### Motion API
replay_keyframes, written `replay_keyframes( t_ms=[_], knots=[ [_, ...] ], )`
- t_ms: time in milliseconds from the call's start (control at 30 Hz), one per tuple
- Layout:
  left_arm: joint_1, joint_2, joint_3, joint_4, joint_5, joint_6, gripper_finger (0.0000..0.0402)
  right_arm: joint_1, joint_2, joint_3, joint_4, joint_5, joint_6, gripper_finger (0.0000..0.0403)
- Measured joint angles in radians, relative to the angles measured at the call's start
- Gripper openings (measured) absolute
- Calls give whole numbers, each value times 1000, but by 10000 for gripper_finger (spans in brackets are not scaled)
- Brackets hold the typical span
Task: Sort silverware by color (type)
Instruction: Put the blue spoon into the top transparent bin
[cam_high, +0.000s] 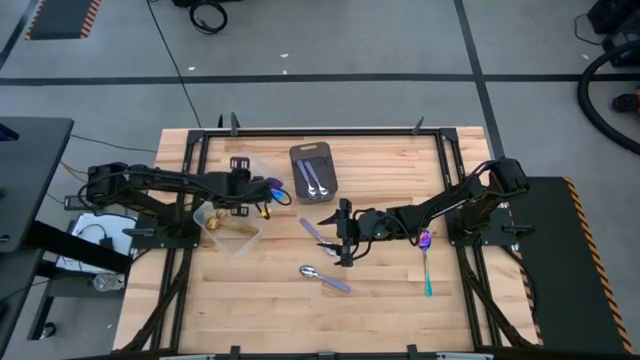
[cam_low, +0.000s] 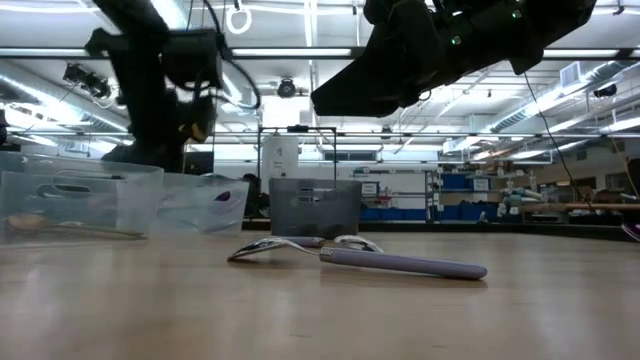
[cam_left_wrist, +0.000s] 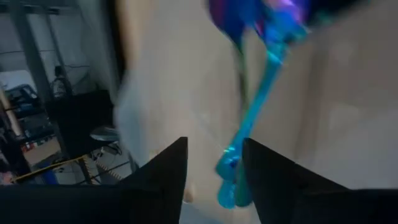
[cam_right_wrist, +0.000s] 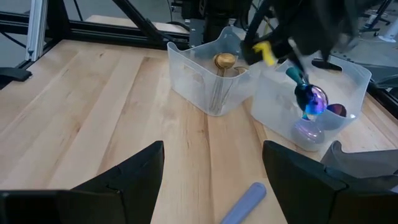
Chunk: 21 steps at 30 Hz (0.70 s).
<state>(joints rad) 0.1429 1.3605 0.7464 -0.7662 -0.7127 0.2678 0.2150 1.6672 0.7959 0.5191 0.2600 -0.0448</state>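
My left gripper (cam_high: 268, 188) is over a clear tub (cam_right_wrist: 283, 99) at the table's left. A spoon with a teal handle and an iridescent purple bowl (cam_right_wrist: 309, 96) hangs bowl-down into that tub, its handle end between the open fingers. A second tub (cam_right_wrist: 208, 87) beside it holds gold spoons (cam_high: 240, 232). My right gripper (cam_right_wrist: 211, 186) is open mid-table above a lavender-handled spoon (cam_right_wrist: 244, 204), touching nothing. Another lavender-handled spoon (cam_low: 360, 258) and a teal-handled one (cam_high: 427, 262) lie flat on the table. My left gripper stands open around the teal spoon's handle end (cam_left_wrist: 231, 180). The handle runs close beside one finger (cam_left_wrist: 267, 180), and I cannot tell whether they touch. The fingers slant down from the table's left, and the spoon hangs below them with its bowl inside the tub.
A dark grey tray (cam_high: 296, 158) with silver spoons sits at the far middle of the table. A black frame borders the wooden tabletop (cam_high: 400, 310). Bare wood shows along the near side.
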Motion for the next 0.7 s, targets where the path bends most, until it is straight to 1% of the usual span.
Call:
replay_keyframes(
  t_ms=[133, 233, 367, 433, 567, 700],
  knots=[
    [-51, 0, 64, -1, -70, -102, 167, 0, 0, 0, -19, 0, 6, 281],
    [-122, 0, 80, 19, -123, -176, 161, 0, 0, 0, -34, 0, 15, 281],
    [-239, 0, 81, 24, -258, -235, 152, 0, 0, 0, -35, 0, 16, 281],
    [-287, 0, 82, 25, -301, -280, 149, 0, 0, 0, -36, 0, 16, 281],
    [-368, 0, 82, 25, -319, -395, 149, 0, 0, 0, -36, 0, 17, 281],
    [-438, -1, 82, 47, -304, -445, 149, 0, 0, 0, -36, 0, 46, 281]
  ],
)
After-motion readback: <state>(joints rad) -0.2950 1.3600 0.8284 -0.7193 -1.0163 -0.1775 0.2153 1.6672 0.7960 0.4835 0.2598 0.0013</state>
